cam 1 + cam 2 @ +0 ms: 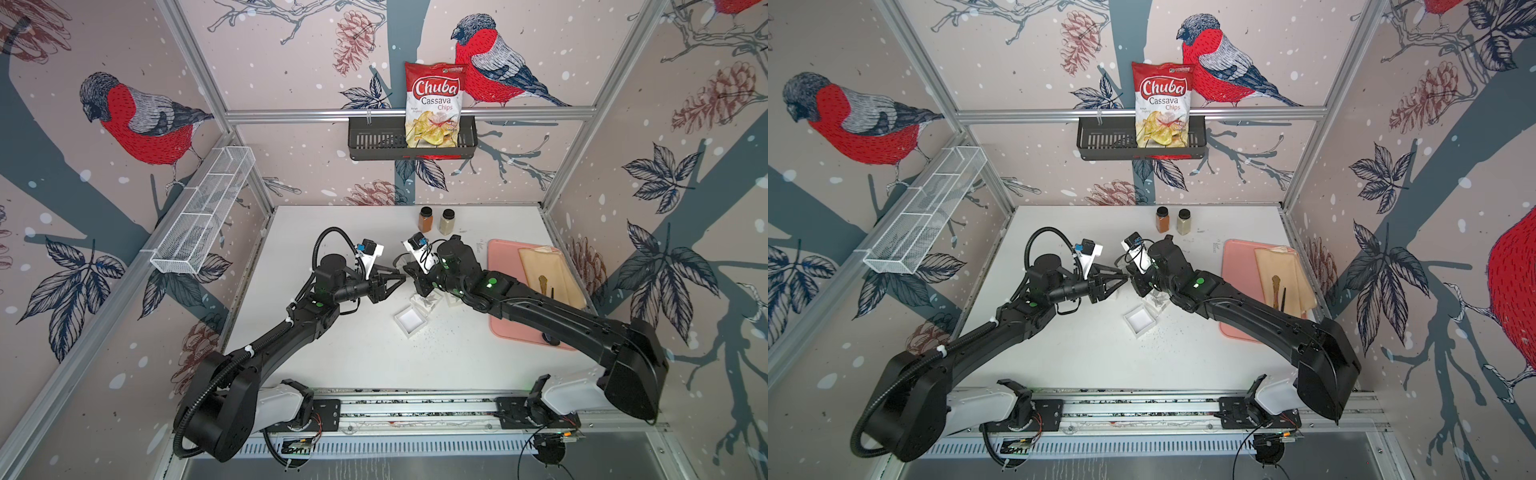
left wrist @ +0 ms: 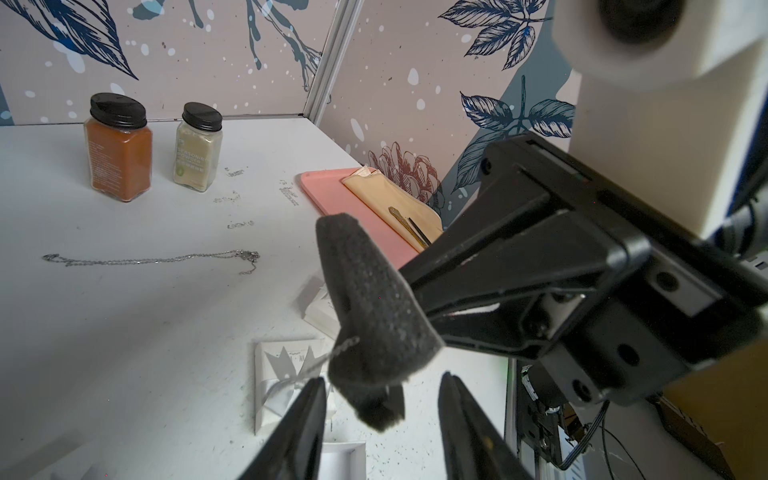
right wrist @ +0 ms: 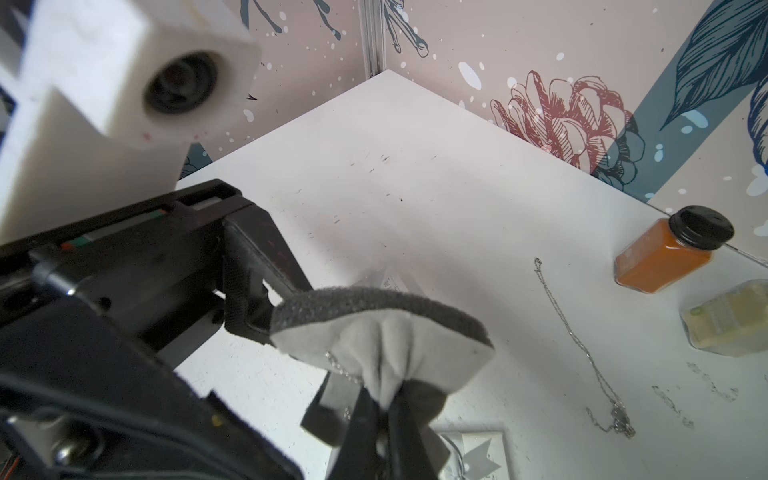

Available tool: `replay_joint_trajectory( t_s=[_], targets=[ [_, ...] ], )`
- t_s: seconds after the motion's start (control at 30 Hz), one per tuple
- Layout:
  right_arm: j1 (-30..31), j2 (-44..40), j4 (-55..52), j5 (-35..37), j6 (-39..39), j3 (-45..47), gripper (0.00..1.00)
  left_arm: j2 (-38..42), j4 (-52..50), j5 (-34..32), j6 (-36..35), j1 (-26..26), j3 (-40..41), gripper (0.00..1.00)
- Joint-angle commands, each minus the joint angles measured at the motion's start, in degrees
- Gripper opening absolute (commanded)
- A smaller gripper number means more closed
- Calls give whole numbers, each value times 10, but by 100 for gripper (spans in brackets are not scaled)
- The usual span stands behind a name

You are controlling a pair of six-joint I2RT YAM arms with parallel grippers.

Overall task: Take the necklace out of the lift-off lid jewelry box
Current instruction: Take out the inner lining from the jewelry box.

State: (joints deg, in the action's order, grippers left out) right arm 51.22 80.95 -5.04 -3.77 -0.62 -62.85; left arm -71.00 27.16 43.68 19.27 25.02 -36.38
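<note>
My right gripper [image 3: 382, 401] is shut on a corner of the box's dark foam insert [image 3: 374, 307] and holds it above the table. The insert's pale grey face carries a short run of silver chain [image 3: 340, 370]. My left gripper [image 2: 382, 378] is open, one finger on each side of the insert's lower corner [image 2: 374, 316]. A silver necklace [image 2: 153, 259] lies stretched out on the table beyond it, and shows again [image 3: 582, 353] in the right wrist view. Below the grippers sit the open white jewelry box [image 1: 410, 320] and its lid [image 1: 426, 302] with a crown logo.
Two spice jars [image 1: 425, 219] [image 1: 447, 221] stand at the back of the table. A pink tray [image 1: 500, 266] with a beige cloth and utensils lies at the right, partly under my right arm. A chips bag [image 1: 434, 104] sits in a wall basket.
</note>
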Motion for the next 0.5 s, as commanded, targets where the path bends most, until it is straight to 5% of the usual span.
replay_joint_trajectory(
  t_s=[0.0,0.47],
  targets=[
    [0,-4,29,-11,-10,2,9,-9,32,14,9,0,-9,39],
    [-17,-28,76,-36,-28,41,9,-10,47,15,24,1,-13,31]
  ],
)
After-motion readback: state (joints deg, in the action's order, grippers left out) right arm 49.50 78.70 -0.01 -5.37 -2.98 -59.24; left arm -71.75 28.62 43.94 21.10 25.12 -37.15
